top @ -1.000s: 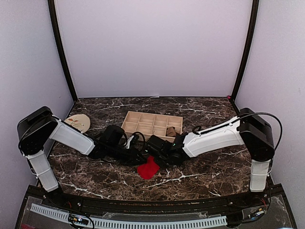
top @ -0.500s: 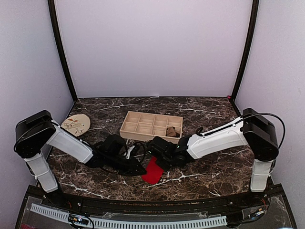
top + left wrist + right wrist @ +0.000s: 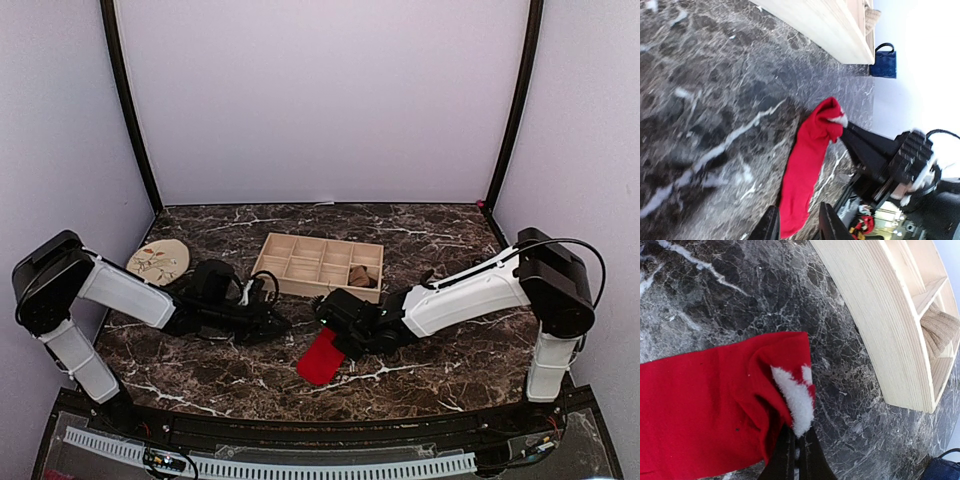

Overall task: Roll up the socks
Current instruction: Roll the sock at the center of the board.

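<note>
Red on dark marble: the red sock (image 3: 321, 356) lies flat and unrolled at the middle of the table (image 3: 200, 365). Its far end is pinched in the right gripper (image 3: 336, 326), whose jaws are closed thin on a folded, white-lined edge. From that grip the sock's long axis runs toward the near edge and slightly left, so the free end lies on the side of the left gripper (image 3: 278, 324). That gripper hangs near the sock's left flank with its jaws narrowly apart and nothing in them. Its wrist view looks straight down the length of the strip. The right arm has the sock, and the left is the nearer to the loose end, where a roll would most likely start. The tan sock (image 3: 358, 277) sits bundled in a right-hand compartment of the wooden tray (image 3: 316, 290), just behind the right gripper. A patterned disc (image 3: 160, 262) rests at the far left. The veined tabletop looks smooth and hard, so the fabric may slide rather than curl. There is open marble on the near side, with plain pale walls all round.
</note>
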You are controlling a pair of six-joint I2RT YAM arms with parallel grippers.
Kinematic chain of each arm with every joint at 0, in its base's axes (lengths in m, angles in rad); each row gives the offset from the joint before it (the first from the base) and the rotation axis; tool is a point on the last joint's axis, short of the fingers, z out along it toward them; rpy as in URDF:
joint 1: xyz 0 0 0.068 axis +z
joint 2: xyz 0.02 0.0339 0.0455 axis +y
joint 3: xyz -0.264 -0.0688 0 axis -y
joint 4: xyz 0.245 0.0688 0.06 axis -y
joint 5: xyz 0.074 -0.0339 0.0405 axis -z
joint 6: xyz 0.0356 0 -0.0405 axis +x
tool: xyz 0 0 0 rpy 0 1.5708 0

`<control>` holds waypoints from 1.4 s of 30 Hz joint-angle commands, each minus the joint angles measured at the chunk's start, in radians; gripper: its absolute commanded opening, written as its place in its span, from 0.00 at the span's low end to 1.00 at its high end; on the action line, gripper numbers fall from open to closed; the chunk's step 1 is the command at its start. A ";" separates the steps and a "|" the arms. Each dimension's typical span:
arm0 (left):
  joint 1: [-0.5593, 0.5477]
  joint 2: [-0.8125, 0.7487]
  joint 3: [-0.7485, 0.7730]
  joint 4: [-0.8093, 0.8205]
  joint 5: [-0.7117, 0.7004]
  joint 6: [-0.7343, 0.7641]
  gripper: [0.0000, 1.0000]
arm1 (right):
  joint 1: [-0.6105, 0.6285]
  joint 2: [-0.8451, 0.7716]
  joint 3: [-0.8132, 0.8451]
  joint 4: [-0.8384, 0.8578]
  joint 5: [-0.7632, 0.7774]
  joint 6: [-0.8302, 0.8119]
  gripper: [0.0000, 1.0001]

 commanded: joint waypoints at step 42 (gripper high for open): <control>0.076 0.406 0.249 0.312 0.326 -0.497 0.44 | 0.057 0.052 0.086 0.086 0.051 -0.067 0.00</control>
